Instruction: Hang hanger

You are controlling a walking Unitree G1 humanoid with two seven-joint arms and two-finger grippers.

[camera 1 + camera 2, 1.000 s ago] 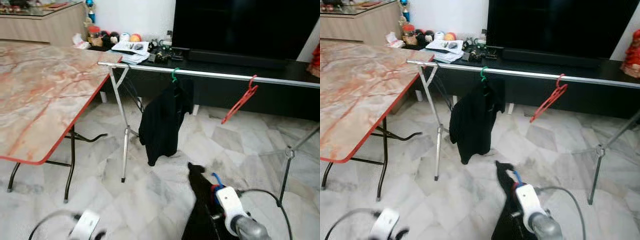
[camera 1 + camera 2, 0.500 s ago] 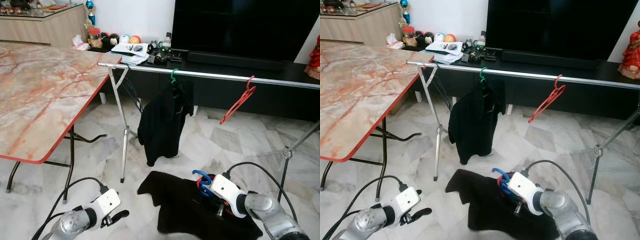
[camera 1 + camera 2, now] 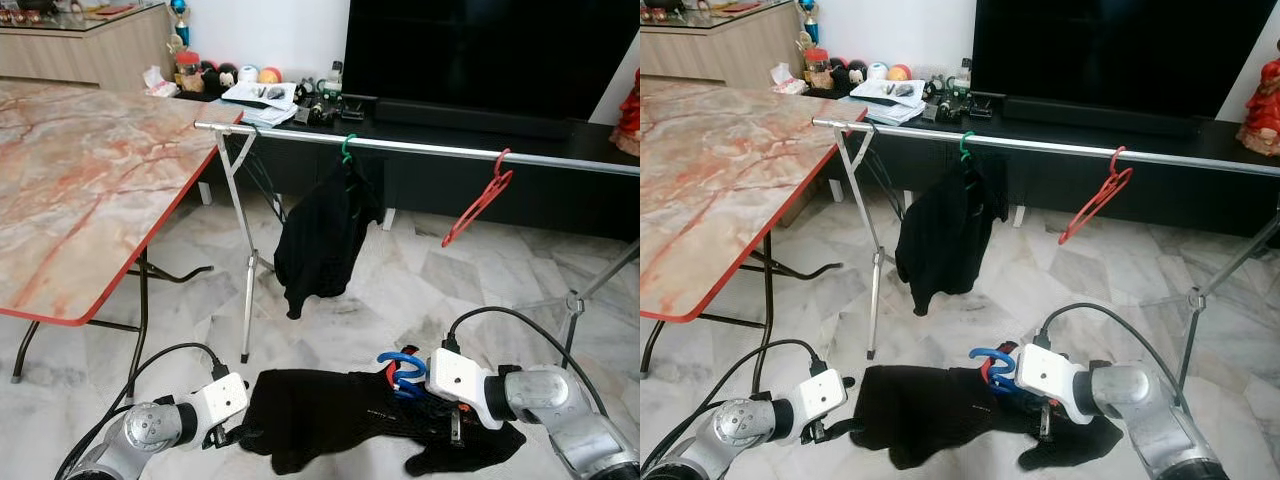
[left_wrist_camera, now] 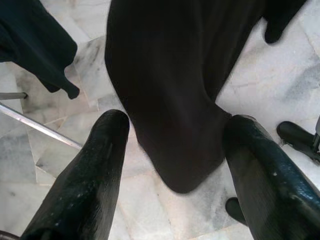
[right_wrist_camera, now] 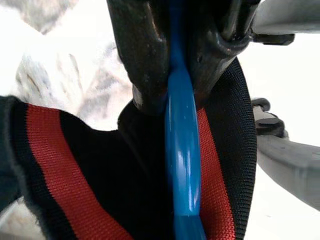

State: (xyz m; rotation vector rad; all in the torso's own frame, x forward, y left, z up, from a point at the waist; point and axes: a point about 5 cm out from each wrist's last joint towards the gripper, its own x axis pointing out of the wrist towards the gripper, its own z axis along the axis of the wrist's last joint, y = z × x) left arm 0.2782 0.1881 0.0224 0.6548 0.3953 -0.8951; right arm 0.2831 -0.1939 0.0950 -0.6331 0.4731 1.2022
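- Three hangers: my right hand (image 3: 412,372) is clamped on the smooth blue plastic hanger (image 3: 401,366) low above the floor; a green one (image 3: 348,149) and a bare red one (image 3: 480,200) hook on the metal rail (image 3: 420,148).
- Two black garments — one (image 3: 318,243) on the green hanger, one knit with red trim (image 3: 330,415) draped from the blue.
- My left hand (image 4: 170,165) has its fingers apart, straddling that cloth's edge over the marble floor (image 3: 420,290).

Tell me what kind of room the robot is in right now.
Most likely a living room in a home. A large television stands on a low black cabinet, a folding table sits on the marble-tiled floor, and a clothes rail holds a black shirt.
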